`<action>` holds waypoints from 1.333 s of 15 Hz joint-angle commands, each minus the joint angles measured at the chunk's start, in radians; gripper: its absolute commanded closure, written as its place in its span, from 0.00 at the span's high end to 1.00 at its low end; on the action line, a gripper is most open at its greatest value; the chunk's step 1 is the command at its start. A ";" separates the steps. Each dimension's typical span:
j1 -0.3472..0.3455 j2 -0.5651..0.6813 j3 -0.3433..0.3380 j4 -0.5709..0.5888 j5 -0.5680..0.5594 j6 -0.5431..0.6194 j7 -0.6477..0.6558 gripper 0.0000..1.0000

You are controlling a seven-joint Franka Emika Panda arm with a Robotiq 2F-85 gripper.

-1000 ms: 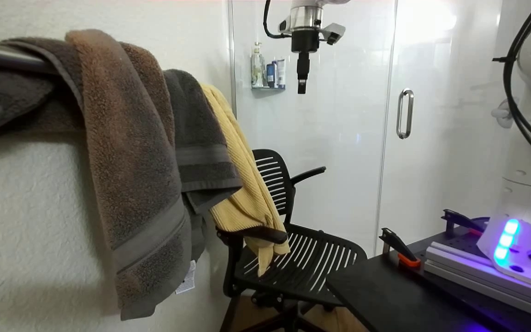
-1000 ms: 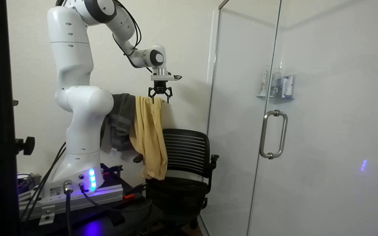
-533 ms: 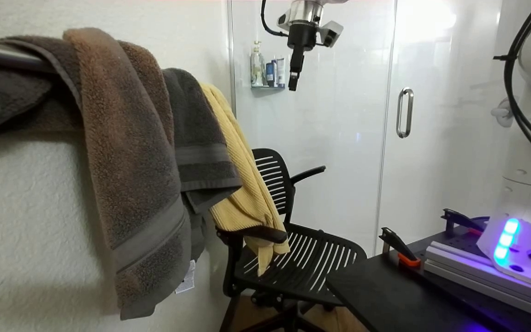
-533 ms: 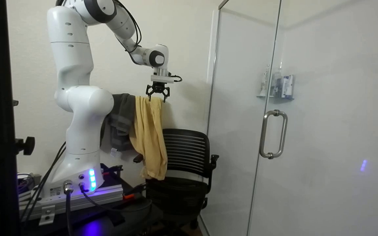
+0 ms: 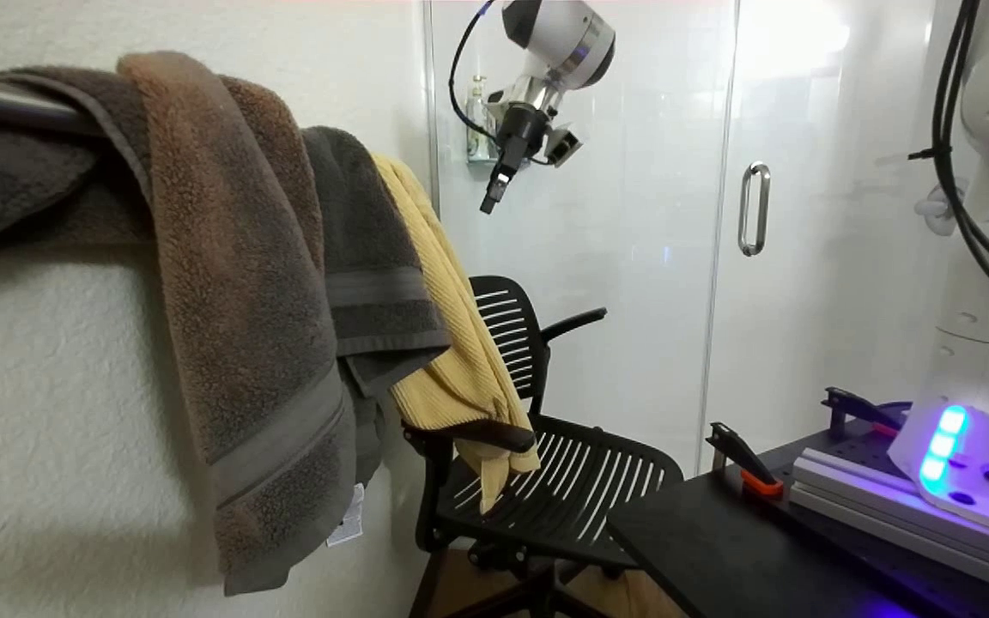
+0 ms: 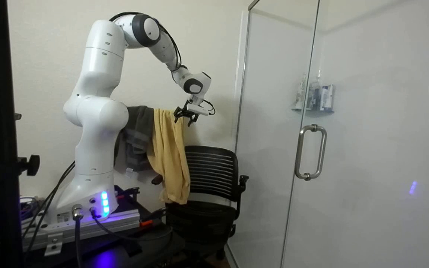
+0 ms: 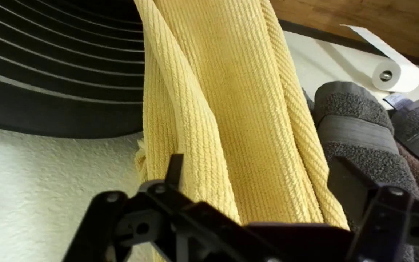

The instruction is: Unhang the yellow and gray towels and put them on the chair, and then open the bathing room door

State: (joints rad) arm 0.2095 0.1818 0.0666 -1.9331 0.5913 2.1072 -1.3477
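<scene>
High in front of the pale textured wall [image 6: 214,44], the white, round-jointed robot arm [image 6: 101,70] is arching up from its base, its elbow standing at the top and its forearm sloping down and outward. At its end the black two-fingered gripper [image 5: 488,206] is leaning at a tilt, pointing down and showing apart from the cloth in an exterior view. Its jaws are standing spread wide, and in the wrist view the fingers [image 7: 346,185] are framing the ribbed mustard-yellow towel [image 7: 238,109] on either side.

That yellow one is hanging right beside the thick charcoal-gray towel [image 5: 370,232], which is itself draping next to the brown terry towel [image 5: 237,283] slung over a round metal rail [image 5: 14,107]. The yellow towel's lower part is passing behind an armrest of the black slatted office chair [image 5: 572,481]; whether it's touching the seat, I cannot tell. Well off from the gripper, the tall clear glass shower door [image 5: 821,326] is showing its looped silver bar handle [image 5: 762,210], standing upright.

Now the lettering: a small white tag [image 5: 347,517] is peeking out at the brown towel's lower edge, its print too tiny to read. A white-and-blue container [image 6: 326,98] and the pale label [image 6: 62,217] on the arm's base are looking just as illegible.
</scene>
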 commanded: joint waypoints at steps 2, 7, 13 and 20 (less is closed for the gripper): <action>-0.072 0.107 0.070 0.098 0.009 -0.074 -0.053 1.00; -0.103 0.236 0.109 0.207 0.041 -0.145 -0.086 1.00; -0.058 0.353 0.159 0.265 -0.057 -0.091 -0.065 1.00; -0.030 0.327 0.166 0.226 -0.306 0.194 0.134 1.00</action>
State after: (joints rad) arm 0.1805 0.5322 0.2165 -1.6804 0.3236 2.2177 -1.2758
